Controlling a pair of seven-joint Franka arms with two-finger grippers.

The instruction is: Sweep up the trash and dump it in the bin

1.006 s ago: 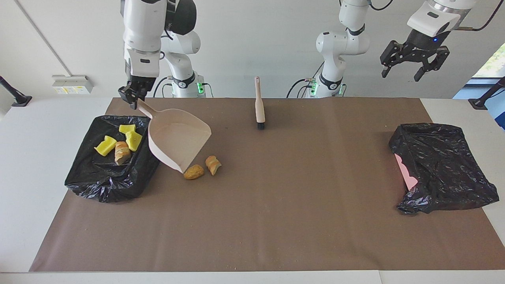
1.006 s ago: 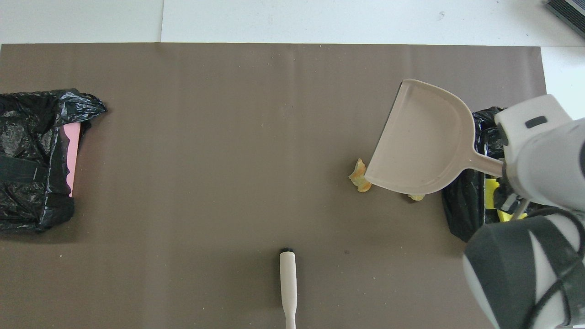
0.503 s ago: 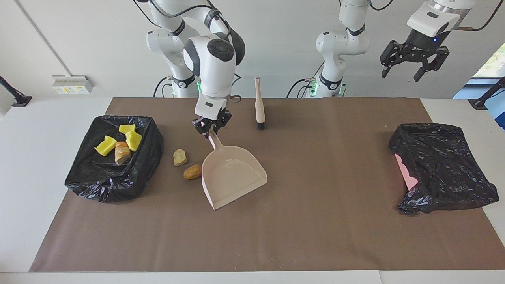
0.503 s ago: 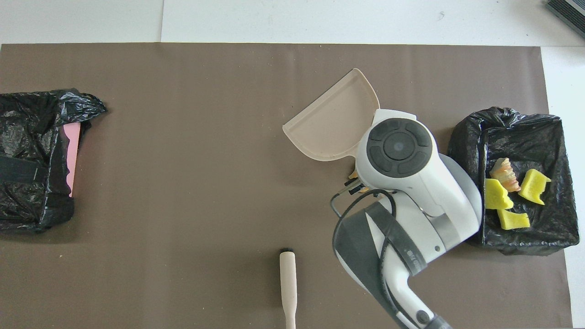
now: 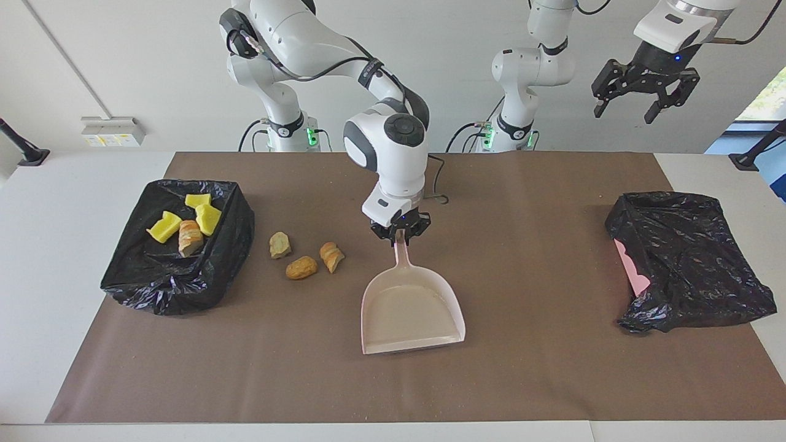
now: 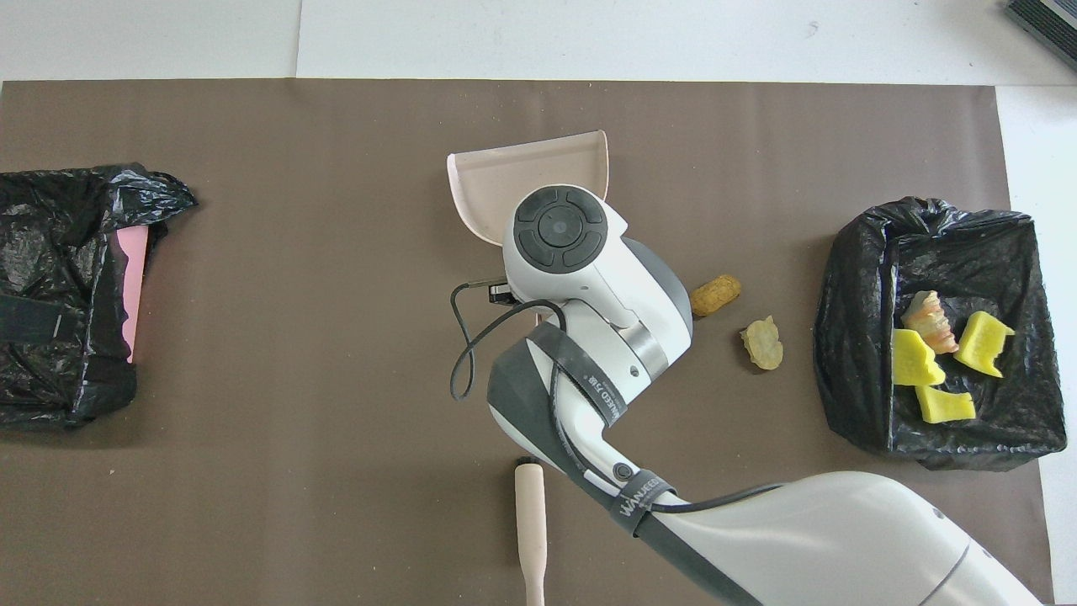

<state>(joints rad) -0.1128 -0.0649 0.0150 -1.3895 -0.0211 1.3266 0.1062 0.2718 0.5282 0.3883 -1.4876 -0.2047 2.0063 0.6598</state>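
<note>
The facing view shows the right gripper clamped on the handle of the dustpan. In the overhead view the arm's wrist hides that grip, and only the pan's open end shows past it. The pan is held above the middle of the mat, its long axis running from the robots' edge toward the facing edge, handle toward the robots, open mouth away from them.

The facing view alone shows the left gripper, raised high over the table's corner at the left arm's end, fingers spread and holding nothing; that arm waits.

Three brown lumps lie on the mat between the pan and the bin: one nearest the bin, one beside it, one nearest the pan. The overhead view shows only two of them; the arm covers the third.

The bin, lined in black, sits at the right arm's end of the mat. Inside it lie three yellow chunks and one brown lump, touching one another.

The brush lies near the robots' edge, its long axis square to that edge, bristle end away from the robots. It shows in the overhead view only.

A second black bag over something pink sits at the left arm's end.
</note>
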